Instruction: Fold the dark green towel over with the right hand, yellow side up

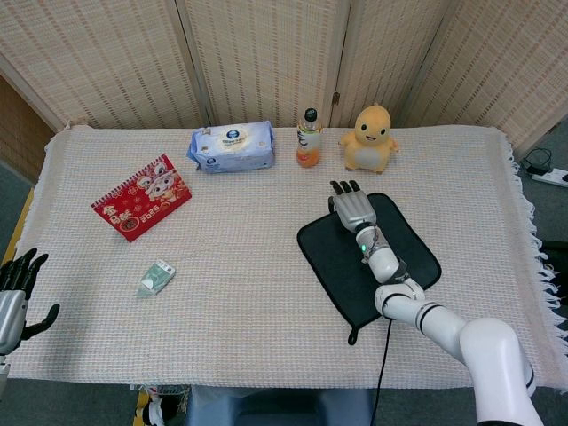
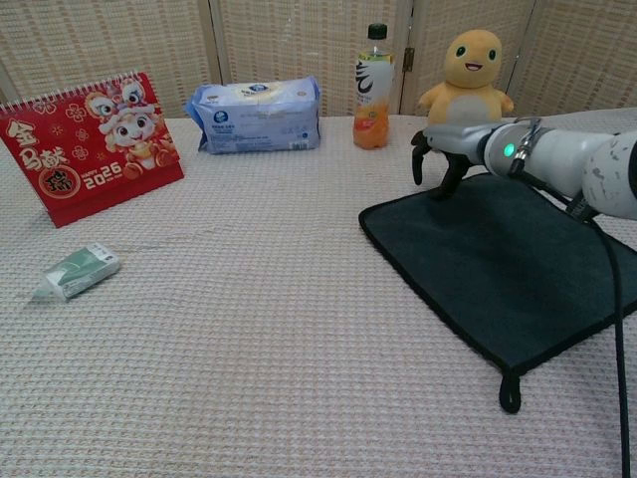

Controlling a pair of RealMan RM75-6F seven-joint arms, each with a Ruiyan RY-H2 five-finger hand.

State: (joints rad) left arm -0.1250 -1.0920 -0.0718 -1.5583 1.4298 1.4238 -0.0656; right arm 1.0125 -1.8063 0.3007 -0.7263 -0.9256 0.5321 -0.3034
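Observation:
The dark green towel point(image 1: 390, 257) point(image 2: 518, 264) lies flat on the table right of centre, dark side up, with a small loop at its near corner. My right hand point(image 1: 353, 207) point(image 2: 441, 157) hovers over the towel's far left edge, fingers spread and pointing down, holding nothing. Whether its fingertips touch the cloth I cannot tell. My left hand point(image 1: 16, 297) stays open at the table's near left edge, seen only in the head view.
A yellow plush toy point(image 1: 369, 138) and an orange drink bottle point(image 1: 308, 139) stand just behind the towel. A blue wipes pack point(image 1: 232, 146), a red calendar point(image 1: 141, 196) and a small green packet point(image 1: 156, 277) lie further left.

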